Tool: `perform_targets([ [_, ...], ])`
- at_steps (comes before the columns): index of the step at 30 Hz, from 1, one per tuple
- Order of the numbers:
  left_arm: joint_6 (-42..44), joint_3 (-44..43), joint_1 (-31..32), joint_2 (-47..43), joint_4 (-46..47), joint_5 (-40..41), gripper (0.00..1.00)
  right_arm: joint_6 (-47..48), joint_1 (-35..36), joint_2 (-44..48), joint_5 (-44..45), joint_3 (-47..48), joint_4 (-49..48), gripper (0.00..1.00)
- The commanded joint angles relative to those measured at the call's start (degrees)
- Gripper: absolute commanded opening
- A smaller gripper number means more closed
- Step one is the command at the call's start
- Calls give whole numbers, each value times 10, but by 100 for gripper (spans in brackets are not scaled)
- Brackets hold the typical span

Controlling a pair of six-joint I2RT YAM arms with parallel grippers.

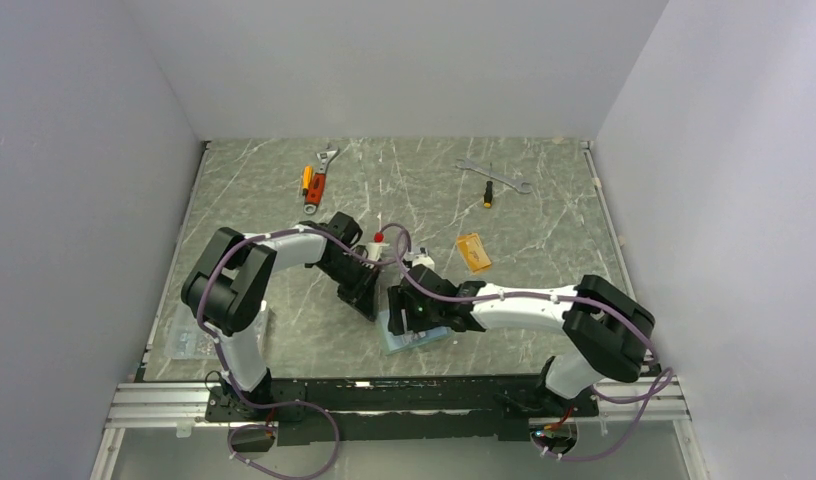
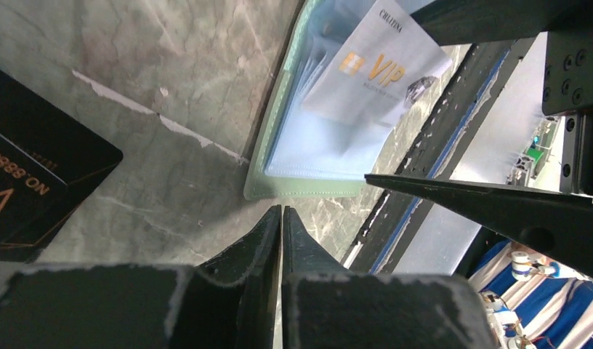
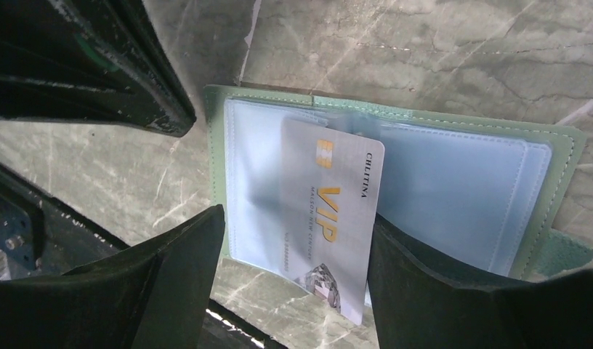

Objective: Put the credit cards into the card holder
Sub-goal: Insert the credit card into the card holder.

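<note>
**Top external view: two arms meet over the open card holder**

Top external view shows the left arm [image 1: 284, 245] bent high at the elbow. Its forearm runs right and its wrist tips down toward the middle of the table [image 1: 404, 170]. The right arm [image 1: 524, 300] reaches left and low from its own base, so the two wrists end up just beside each other.

The left gripper [image 2: 281, 212] has its jaws pressed together with nothing between them, its tip just beside the near edge of the card holder [image 3: 461, 182]. The right gripper [image 3: 297, 222] has its jaws apart. Its fingers [image 3: 170, 283] stand on either side of the silver-grey card [image 3: 337, 218], with a clear gap on one side. On the other side I cannot tell whether the finger touches the card's edge.

From above, the right wrist covers most of the holder and only a pale corner shows. The black card [image 2: 32, 182] is cut off by the picture's edge in the left wrist view. The bottom of the silver-grey card is blurred behind plastic.

The holder lies open and flat, pale blue inside facing up. The silver-grey card, lettered VIP in gold, sits slanted in it. One end is under a clear sleeve [image 3: 257, 167] and the other sticks out past the holder's edge. The black card lies on the table near the holder, not touching it. The orange-gold card [image 1: 473, 252] lies on the table well apart from the holder.
</note>
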State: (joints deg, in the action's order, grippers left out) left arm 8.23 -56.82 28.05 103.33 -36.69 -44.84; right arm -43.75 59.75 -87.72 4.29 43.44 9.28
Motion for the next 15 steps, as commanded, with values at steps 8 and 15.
perform_targets([
  [8, 8, -24, 22, 0, 1, 23, 10, 16, -83, 107, -114, -77, -58, 72],
  [15, 12, -16, 23, -6, 4, 23, 10, 10, -85, 101, -119, -88, -68, 63],
])
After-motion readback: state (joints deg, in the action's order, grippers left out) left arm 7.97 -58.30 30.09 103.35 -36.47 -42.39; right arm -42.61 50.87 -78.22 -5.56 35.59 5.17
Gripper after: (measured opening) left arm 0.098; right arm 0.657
